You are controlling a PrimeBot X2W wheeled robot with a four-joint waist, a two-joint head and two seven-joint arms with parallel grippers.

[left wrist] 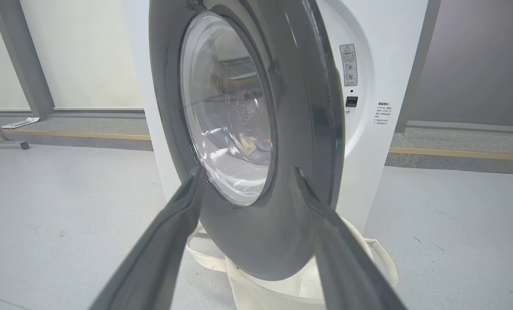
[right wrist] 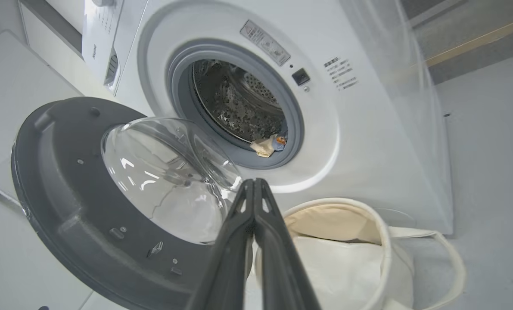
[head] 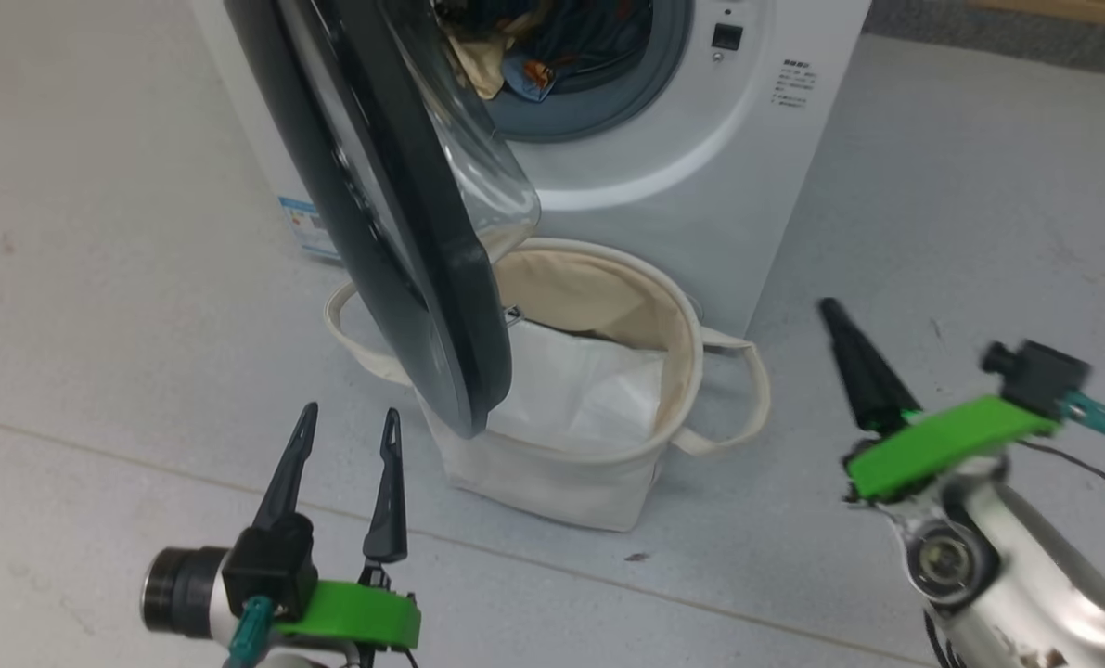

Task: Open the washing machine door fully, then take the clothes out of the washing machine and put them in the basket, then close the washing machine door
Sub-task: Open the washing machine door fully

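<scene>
Two grippers are up, says the first speaker; how does each one stand?

The left gripper (head: 351, 409) sits at the near left, answers the second, with its fingers spread wide and nothing between them. They point toward the outer face of the washing machine door (head: 413, 241). The right gripper (head: 828, 308) is at the near right, fingers pressed together and holding nothing, well apart from the basket (head: 552, 482).

And the door?

It is hinged on the left and swung out toward the near side, so it stands almost edge-on in the head view. Its glass bowl faces right, toward the opening of the washing machine (head: 700, 186). Its lower edge hangs over the left rim of the basket; whether the two touch cannot be told.

Where are the clothes (head: 524, 65)?

They are inside the drum, low at the front of the opening, against the grey gasket. A cream-yellow piece lies beside blue fabric with an orange print.

And the basket itself?

It stands on the grey floor (head: 97, 278), just in front of the machine and below the opening, with one loop handle out to the left and one to the right. A flat white folded sheet (head: 580, 390) lies in it.
</scene>
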